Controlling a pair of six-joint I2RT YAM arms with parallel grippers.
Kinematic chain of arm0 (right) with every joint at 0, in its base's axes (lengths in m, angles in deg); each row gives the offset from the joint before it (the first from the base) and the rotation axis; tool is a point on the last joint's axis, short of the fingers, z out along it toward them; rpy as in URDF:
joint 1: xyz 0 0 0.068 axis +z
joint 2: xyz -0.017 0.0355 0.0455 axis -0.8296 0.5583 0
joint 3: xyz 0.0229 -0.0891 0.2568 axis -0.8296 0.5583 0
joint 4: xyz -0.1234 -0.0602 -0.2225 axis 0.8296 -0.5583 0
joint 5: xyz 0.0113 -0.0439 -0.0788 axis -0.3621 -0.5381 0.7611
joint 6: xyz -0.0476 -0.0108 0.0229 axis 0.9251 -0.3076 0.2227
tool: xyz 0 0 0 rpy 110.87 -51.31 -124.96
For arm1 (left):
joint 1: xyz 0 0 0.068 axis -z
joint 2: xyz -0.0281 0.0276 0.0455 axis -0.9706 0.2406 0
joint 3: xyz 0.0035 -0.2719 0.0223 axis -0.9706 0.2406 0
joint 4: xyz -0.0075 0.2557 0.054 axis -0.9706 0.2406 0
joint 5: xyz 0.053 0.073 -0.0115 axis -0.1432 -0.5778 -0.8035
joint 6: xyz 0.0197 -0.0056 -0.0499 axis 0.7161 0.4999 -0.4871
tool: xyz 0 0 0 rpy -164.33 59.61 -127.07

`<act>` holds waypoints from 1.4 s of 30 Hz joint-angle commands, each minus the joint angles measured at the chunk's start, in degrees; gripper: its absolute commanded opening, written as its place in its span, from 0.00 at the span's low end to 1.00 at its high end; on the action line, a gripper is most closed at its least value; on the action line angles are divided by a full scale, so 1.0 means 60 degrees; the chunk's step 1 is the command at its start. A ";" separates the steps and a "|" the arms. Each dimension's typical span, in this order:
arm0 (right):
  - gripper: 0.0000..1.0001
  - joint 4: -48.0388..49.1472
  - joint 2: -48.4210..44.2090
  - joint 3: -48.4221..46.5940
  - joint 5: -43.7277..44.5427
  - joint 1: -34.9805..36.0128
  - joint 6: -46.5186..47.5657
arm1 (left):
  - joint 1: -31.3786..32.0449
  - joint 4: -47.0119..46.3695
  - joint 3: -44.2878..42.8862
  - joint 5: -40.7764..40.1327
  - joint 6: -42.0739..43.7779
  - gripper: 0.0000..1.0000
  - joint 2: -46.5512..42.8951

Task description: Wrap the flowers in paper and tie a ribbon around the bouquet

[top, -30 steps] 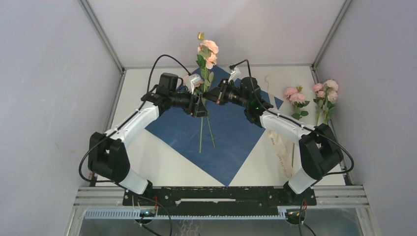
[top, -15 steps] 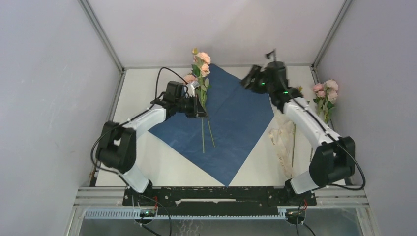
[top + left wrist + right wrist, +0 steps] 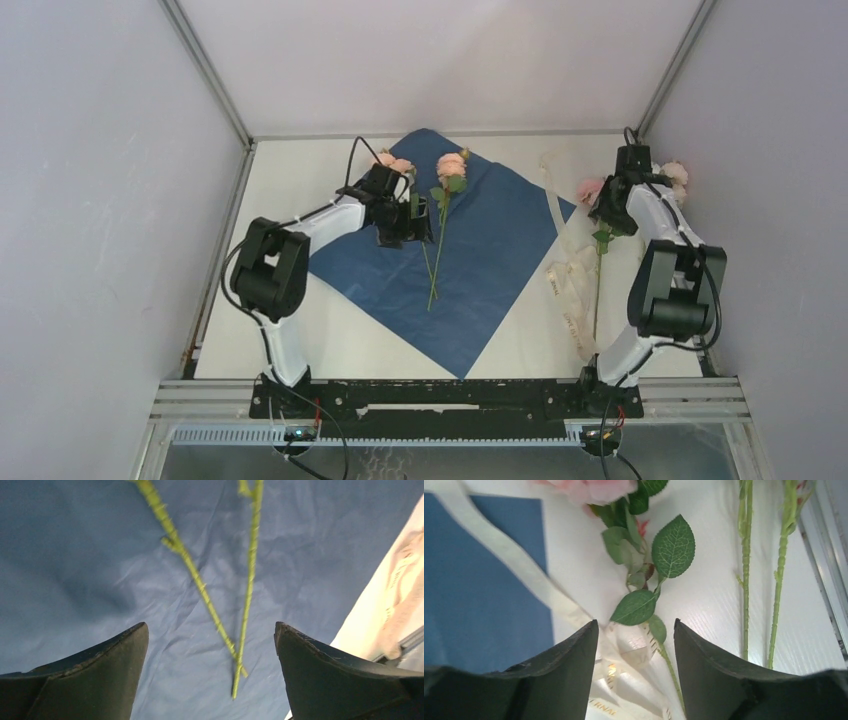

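Observation:
Two flowers [image 3: 452, 166] lie on the dark navy paper [image 3: 480, 270], pink blooms toward the back, thin green stems [image 3: 248, 595] crossing near their cut ends. My left gripper [image 3: 405, 228] hovers over the left one's stem, open; in its wrist view the left gripper [image 3: 210, 630] frames the stems with nothing held. My right gripper [image 3: 608, 214] is at the right side over another pink flower [image 3: 590, 190]. It stands open, and in its own view the right gripper [image 3: 635, 625] straddles that flower's stem [image 3: 669, 667] and the cream ribbon [image 3: 514, 560] without touching them.
More pink flowers [image 3: 673, 173] lie against the right wall, their stems [image 3: 744, 570] running beside the table's metal edge [image 3: 831, 580]. The ribbon [image 3: 570, 295] is bunched right of the paper. Grey walls close in the left, right and back.
The left gripper has let go of the upright flowers, which now lie on the paper. The right arm has swung from the centre to the flowers at the right and opened.

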State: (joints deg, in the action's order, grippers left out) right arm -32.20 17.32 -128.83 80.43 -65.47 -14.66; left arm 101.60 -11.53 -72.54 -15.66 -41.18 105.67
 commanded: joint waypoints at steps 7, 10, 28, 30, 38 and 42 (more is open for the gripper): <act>0.46 0.0216 0.2038 -0.0872 -0.0441 -0.0702 0.0885 | -0.0051 0.2405 -0.0072 -0.1845 0.3788 1.00 -0.3282; 0.41 0.0327 0.2443 -0.1102 -0.0548 -0.0717 0.1180 | -0.0244 0.2382 0.0330 -0.1700 0.4181 1.00 -0.3928; 0.38 0.0398 0.3736 -0.2067 -0.2552 -0.0964 0.1688 | -0.1659 0.2373 0.0112 -0.1350 0.4504 1.00 -0.4830; 0.23 0.0286 0.3817 -0.2183 -0.2402 -0.1011 0.1670 | -0.1762 0.2381 0.0135 -0.1278 0.4504 1.00 -0.4908; 0.00 -0.0213 0.1693 -0.2466 -0.0662 -0.1215 0.1987 | -0.2432 0.2388 0.0054 -0.1058 0.4730 1.00 -0.5101; 0.00 -0.0781 0.0250 -0.2930 0.1189 -0.0998 0.2040 | -0.2781 0.2367 -0.0071 -0.0913 0.4693 1.00 -0.5110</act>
State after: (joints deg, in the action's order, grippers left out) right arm -34.88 30.83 -140.72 75.22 -72.25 -3.87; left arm 86.84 3.20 -71.14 -22.92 -14.05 77.52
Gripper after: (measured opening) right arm 0.017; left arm 0.996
